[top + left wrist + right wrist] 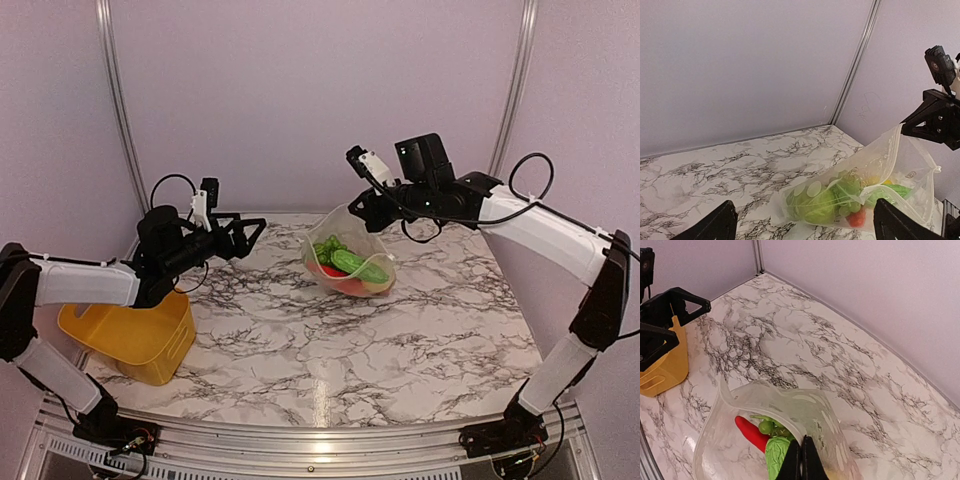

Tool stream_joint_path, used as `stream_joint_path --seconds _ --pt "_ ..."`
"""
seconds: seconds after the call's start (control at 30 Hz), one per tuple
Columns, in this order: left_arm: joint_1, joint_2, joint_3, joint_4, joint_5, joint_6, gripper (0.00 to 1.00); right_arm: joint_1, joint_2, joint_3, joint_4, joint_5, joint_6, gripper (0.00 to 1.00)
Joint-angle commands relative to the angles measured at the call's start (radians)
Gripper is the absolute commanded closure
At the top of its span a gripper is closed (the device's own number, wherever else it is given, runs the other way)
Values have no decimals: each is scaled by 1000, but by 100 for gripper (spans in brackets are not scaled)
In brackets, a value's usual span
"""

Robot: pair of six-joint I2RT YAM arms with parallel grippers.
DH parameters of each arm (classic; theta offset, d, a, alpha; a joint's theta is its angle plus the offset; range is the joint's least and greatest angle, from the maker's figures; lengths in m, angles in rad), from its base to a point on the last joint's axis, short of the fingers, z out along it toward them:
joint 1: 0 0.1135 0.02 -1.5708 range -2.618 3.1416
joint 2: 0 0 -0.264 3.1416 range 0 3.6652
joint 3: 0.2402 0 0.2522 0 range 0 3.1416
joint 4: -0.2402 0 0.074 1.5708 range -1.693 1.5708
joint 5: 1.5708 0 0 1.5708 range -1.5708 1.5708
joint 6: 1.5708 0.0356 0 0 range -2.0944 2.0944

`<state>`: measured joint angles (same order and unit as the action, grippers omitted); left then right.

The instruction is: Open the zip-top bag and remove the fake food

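Clear dotted zip-top bag [815, 412], mouth wide

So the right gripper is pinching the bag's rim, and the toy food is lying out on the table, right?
Not quite: the fake food sits inside the zip-top bag, as the right wrist view shows. The right gripper does pinch its rim.

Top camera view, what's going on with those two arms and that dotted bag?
The right hand is shut on the rim of the clear polka-dotted zip-top bag, holding its mouth up and open over the white marble-patterned table. The plastic toy fruits and vegetables, green and red ones showing, are still inside. The left hand is open and empty, hanging apart from the bag, near the yellow plastic basket.
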<state>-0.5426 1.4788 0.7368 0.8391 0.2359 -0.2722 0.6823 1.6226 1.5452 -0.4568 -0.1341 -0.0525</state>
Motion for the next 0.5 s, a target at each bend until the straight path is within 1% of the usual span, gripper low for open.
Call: stream_joint_path --seconds 0.0,0.1,0.23,0.33,0.47 --pt "1 8 69 -103 -109 -92 1 -18 -71 -17 78 129 110 100" --pt "1 14 60 -105 -102 -154 1 -19 -85 -49 95 182 159 100" --pt "-13 45 15 -26 -72 -288 1 -19 -66 -81 122 200 190 100" --pt "-42 91 20 -31 -45 -381 1 -15 -30 -81 136 192 213 100" --pt "-101 149 6 28 -21 -450 1 7 8 -84 168 183 236 100"
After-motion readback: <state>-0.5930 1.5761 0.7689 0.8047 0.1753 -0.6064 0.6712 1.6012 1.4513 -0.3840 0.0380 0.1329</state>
